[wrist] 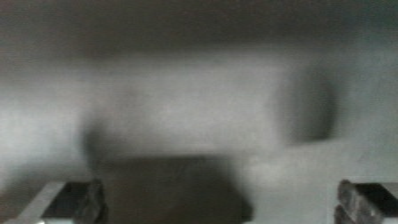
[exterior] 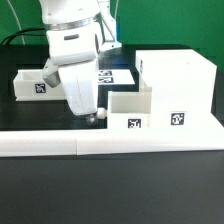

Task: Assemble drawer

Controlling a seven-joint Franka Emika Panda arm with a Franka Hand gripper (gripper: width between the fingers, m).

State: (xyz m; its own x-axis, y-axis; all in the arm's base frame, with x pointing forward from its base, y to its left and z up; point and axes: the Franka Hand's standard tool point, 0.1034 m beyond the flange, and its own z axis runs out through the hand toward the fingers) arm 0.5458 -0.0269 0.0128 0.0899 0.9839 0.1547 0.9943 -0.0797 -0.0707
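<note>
The arm (exterior: 72, 45) comes down from the top of the exterior view, its white wrist leaning slightly toward that view's right. It ends in the gripper (exterior: 97, 115), which hangs low over the black table (exterior: 30, 115) with the fingers pointing down.

The open-topped drawer box (exterior: 130, 103) stands just beside the gripper, toward the exterior view's right. Its near wall is close to the fingertips, but whether they touch cannot be told. Beyond that box, farther from the gripper on the same side, is the large drawer case (exterior: 178, 85), which the box stands against. A second drawer box (exterior: 33, 84) lies well apart from the gripper toward the exterior view's left. The marker board (exterior: 122, 74) lies behind the gripper, partly hidden by the wrist. A long white ledge (exterior: 110, 145) runs in front of it.

The exterior view does not show the gap between the fingers. In the wrist view the gripper (wrist: 217, 200) has its fingertips (wrist: 71, 200) far apart at the two lower corners, so the jaws stand wide open. Between and beyond them is only a blurred pale surface with a darker patch, too soft to name, and nothing is seen clamped.
</note>
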